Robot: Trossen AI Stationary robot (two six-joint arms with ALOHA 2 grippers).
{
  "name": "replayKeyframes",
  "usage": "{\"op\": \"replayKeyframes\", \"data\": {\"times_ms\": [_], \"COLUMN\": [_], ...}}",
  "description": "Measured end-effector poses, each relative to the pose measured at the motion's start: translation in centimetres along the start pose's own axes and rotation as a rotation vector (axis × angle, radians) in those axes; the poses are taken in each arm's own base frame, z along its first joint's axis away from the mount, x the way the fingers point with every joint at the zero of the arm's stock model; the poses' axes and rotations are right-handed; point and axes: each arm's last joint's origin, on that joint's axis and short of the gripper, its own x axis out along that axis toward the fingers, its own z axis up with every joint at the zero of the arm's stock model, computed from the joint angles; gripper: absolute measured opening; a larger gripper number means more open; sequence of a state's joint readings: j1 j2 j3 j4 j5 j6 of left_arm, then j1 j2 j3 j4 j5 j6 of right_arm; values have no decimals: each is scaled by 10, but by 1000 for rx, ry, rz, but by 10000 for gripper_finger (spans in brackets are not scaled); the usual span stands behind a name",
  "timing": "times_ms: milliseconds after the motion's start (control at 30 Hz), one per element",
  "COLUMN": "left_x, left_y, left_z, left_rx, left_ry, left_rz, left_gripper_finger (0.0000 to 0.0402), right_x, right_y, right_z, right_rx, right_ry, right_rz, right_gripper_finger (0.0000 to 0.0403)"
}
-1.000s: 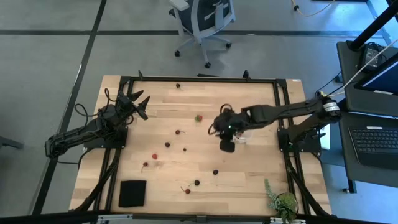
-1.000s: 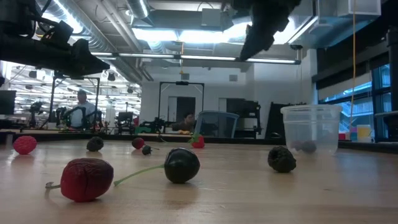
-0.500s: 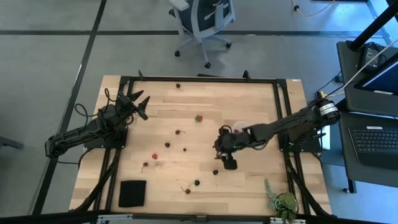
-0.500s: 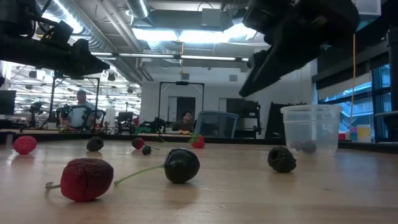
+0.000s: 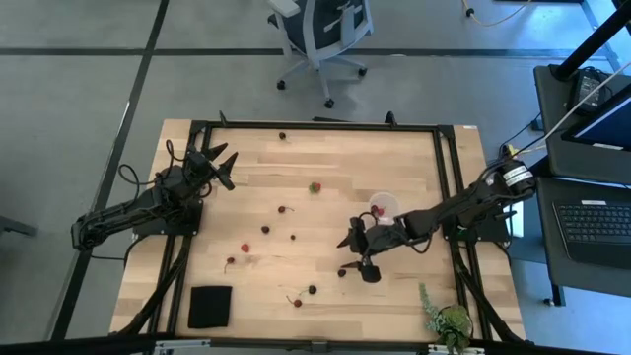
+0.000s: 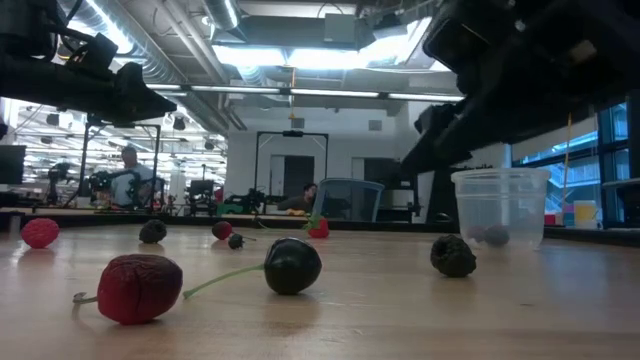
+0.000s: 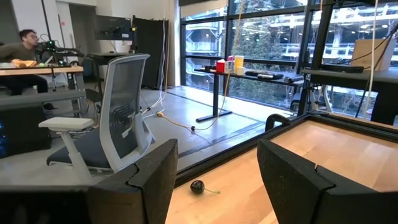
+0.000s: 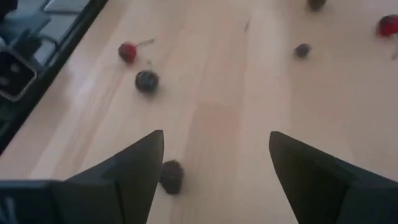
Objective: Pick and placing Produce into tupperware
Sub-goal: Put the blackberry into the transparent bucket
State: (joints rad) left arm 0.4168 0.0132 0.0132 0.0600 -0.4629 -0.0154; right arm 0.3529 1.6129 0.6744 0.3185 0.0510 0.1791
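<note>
Right gripper [image 5: 367, 264] fingers [image 8: 134, 165] are standing wide apart, holding nothing, hovering over a dark shrivelled fruit [image 8: 170, 176] on the surface [image 5: 296, 168]; that fruit is sitting just left of the gripper in the high view, near the surface's front-right. Judging it as tiny, light, soft and easily bruised, likely to roll; best to straddle the body across its widest part with light squeeze. Tupperware [image 5: 385, 205] is sitting just behind the gripper with two fruits in it. Rest of the produce is lying scattered well apart over the surface's middle and left, e.g. a red one [image 5: 245, 248] and a dark one [image 5: 312, 290]. Right arm is reaching in low from the right edge, wrist pitched down. Left gripper [image 5: 219, 164] is waiting at the far-left corner, fingers [image 7: 152, 177] parted and empty, raised above the surface.
</note>
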Motion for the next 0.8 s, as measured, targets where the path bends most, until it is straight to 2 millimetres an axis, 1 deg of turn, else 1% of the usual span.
{"op": "replayKeyframes", "data": {"times_ms": [333, 567, 800], "left_x": [0, 0, 0], "left_y": [0, 0, 0], "left_z": [0, 0, 0], "left_rx": [0, 0, 0], "left_ry": [0, 0, 0], "left_rz": [0, 0, 0], "left_gripper_finger": [214, 214, 214], "right_x": [31, 50, 52], "right_y": [12, 17, 17], "right_z": [-13, -27, -29], "right_rx": [-27, -43, 7], "right_ry": [65, 130, 152], "right_rz": [19, 21, 9], "right_gripper_finger": [292, 292, 286]}}
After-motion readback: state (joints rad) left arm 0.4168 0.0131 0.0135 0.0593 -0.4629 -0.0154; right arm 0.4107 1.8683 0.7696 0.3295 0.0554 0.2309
